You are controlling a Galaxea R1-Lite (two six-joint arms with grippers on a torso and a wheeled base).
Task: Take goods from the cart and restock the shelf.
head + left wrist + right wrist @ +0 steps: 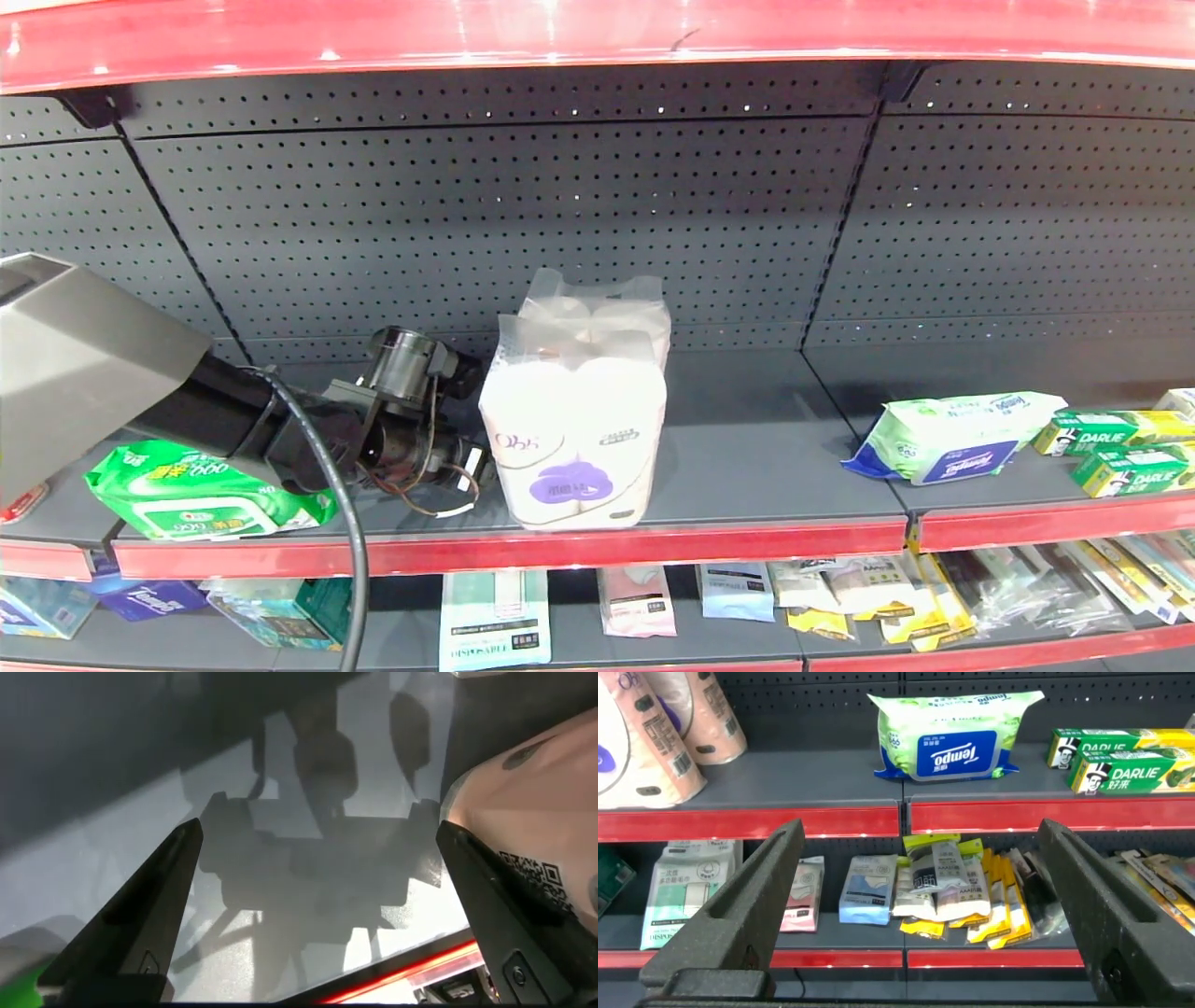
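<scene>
— Where is the toilet paper pack (574,420)?
— The head view has it upright near the front of the grey shelf (747,467), close behind the red edge. The left arm (308,434) sits just left of it, and a green wipes pack (205,490) lies farther left.
— And the left gripper (318,915)?
— The left wrist view gives that. Its fingers are spread wide over bare shelf with nothing between them. The pack is just beside one finger; whether they touch cannot be told.
— The right gripper (920,905)?
— Its own camera shows it spread wide too, and empty, out in front of the shelves. Beyond it lie a blue-and-green wipes pack (957,733) and toothpaste boxes (1130,756) to the right. The packets (962,891) on the lower shelf face this camera, while the head view sees them from above.
</scene>
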